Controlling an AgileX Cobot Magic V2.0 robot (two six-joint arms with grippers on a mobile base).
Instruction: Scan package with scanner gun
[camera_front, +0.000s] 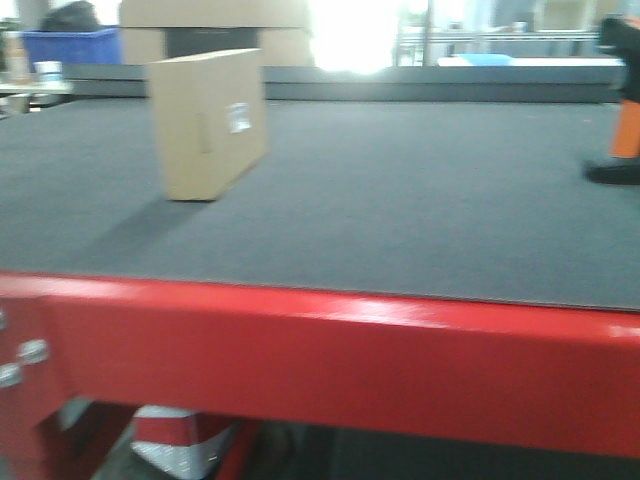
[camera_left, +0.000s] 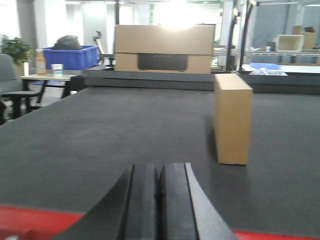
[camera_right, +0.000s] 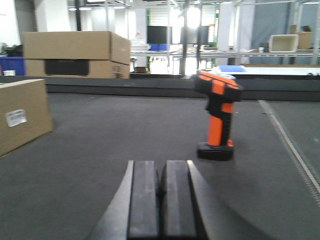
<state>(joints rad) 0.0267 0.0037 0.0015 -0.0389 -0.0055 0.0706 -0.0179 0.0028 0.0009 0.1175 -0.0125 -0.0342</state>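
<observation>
Package (camera_front: 208, 125): stands upright on the grey mat (camera_front: 420, 215), left of middle in the front view, well apart from the scanner gun (camera_right: 217, 117).
Scanner gun: upright on its flat black foot at the right side of the mat, with an orange handle and a black head.
Front view only: the red rail (camera_front: 320, 345) along the near table edge, and both task things in one frame.
Left wrist view only: a plain narrow face of the package, ahead and to the right of the left gripper (camera_left: 159, 172).
Right wrist view only: the whole scanner gun, ahead and slightly right of the right gripper (camera_right: 161, 170), and the package's labelled face at the left border.
Left gripper: clenched, pads pressed together, low over the near edge of the mat.
Right gripper: clenched the same way, pads touching.
Cut off: in the front view the frame's right border crops the scanner gun to handle, foot and part of the head. The right wrist view crops the package on its left.
Hard to make out: the print on the white label (camera_front: 238, 117) is blurred, and the front view is soft overall.
Edges: the red rail is nearest. A dark ledge runs along the far side, with a large carton (camera_left: 164, 47) bearing a black panel behind it. A pale seam (camera_right: 292, 145) crosses the mat at far right.
Open room: open mat lies between package and scanner gun, and between each gripper and the thing ahead of it.
</observation>
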